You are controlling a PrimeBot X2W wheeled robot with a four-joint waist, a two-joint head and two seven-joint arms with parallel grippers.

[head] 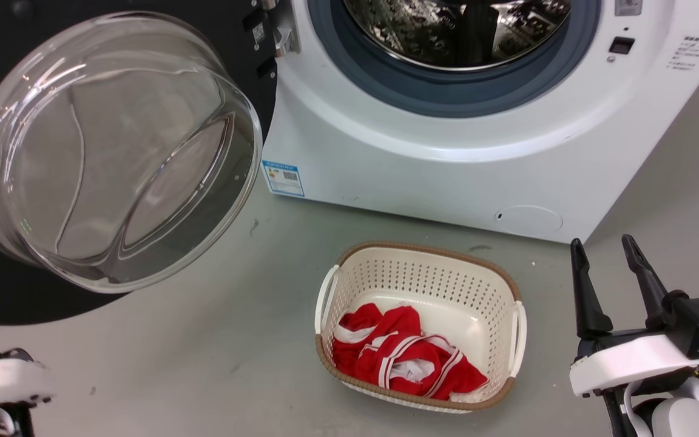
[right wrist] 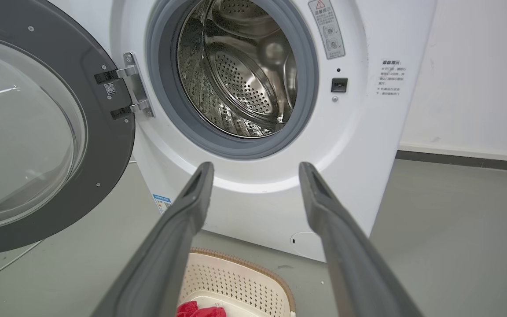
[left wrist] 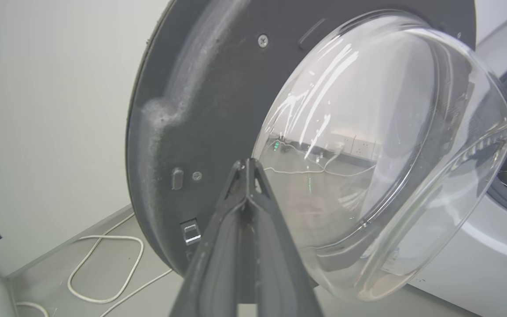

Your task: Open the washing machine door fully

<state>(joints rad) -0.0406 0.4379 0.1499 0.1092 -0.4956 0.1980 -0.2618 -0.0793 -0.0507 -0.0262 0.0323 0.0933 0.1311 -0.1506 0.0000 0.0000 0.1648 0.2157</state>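
Hanging open: glossy black round washing machine door (right wrist: 106, 136), bulging clear glass; left gripper (left wrist: 245, 164) clenched, right gripper (right wrist: 255, 168) released.

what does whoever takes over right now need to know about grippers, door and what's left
Left gripper: shut, empty, tips near the washing machine door inner face; contact unclear.
Right gripper: open, empty, beside the laundry basket.
Door swung wide off the washing machine, drum exposed.
Left to do: check it is at its stop; nudge further if not.
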